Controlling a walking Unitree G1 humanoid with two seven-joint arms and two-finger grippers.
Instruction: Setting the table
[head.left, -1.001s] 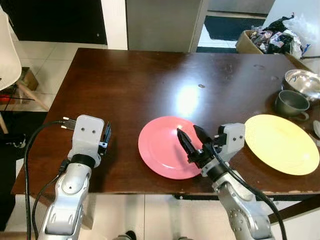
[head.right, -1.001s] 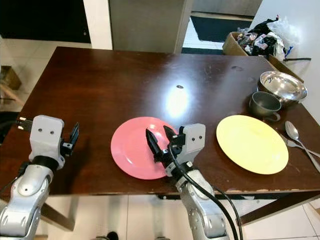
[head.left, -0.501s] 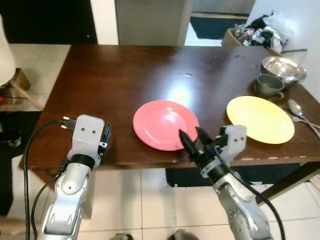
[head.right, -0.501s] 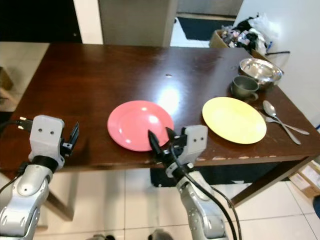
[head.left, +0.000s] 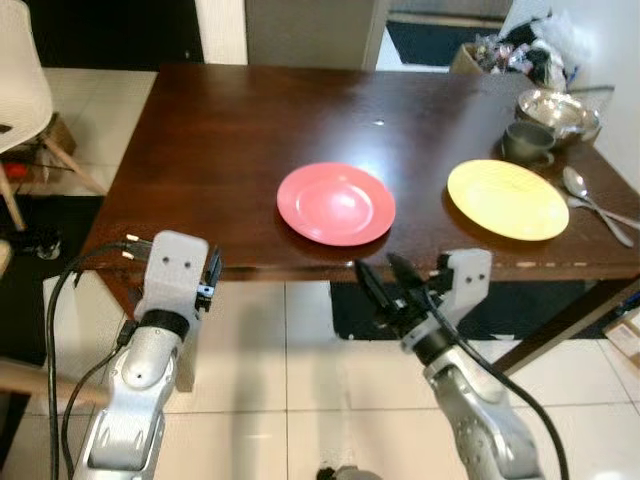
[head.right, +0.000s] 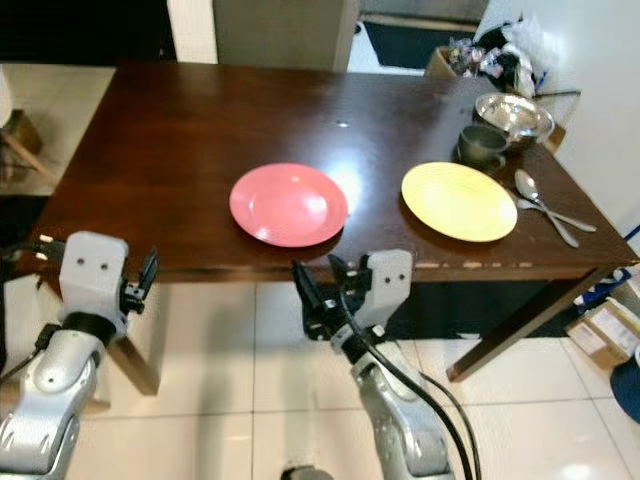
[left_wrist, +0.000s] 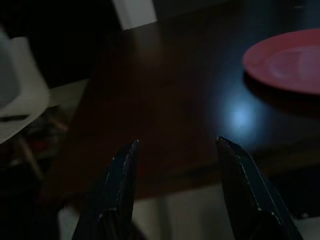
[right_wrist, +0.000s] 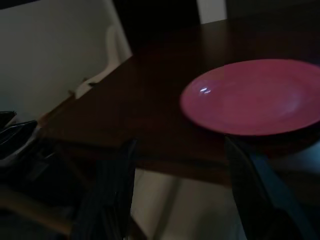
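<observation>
- table – dark wood, polished, glare at centre frame
- red plate – smooth, glossy
- bowl, upper right – shiny metal
- floor – glossy pale tile

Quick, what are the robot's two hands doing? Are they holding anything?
Left gripper: open, holding nothing.
Right gripper: open, holding nothing, in front of the table edge.
</observation>
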